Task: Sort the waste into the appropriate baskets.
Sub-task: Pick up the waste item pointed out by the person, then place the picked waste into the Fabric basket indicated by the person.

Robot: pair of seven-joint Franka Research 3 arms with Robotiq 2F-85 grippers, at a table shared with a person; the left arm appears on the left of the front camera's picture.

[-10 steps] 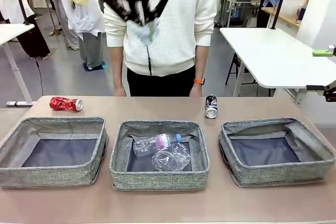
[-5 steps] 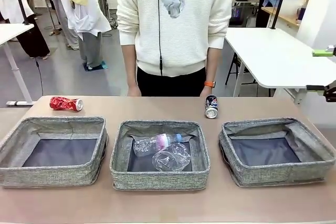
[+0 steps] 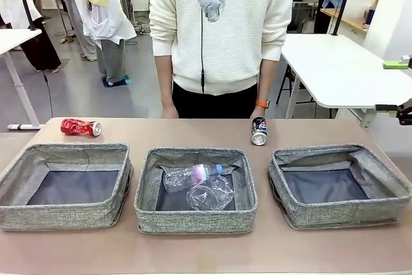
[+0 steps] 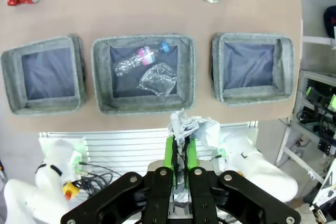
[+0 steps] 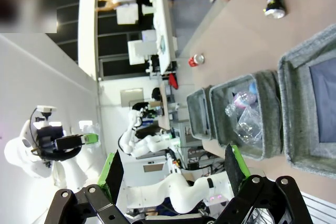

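A: Brown table [image 3: 193, 130] far below. What's the left gripper [image 4: 178, 142] doing?
B: Clamped tight on crumpled white paper [image 4: 195, 127]. The middle basket [image 4: 142, 107] is well beyond its fingertips. The right gripper [image 5: 176, 169] is spread wide, holding nothing.

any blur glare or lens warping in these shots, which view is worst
Front view: sharp, evenly lit, straight lines on the table. Left wrist view: worst warping, the baskets bow outward; the paper in the fingers is crisp. Right wrist view: rolled sideways, mildly bent.
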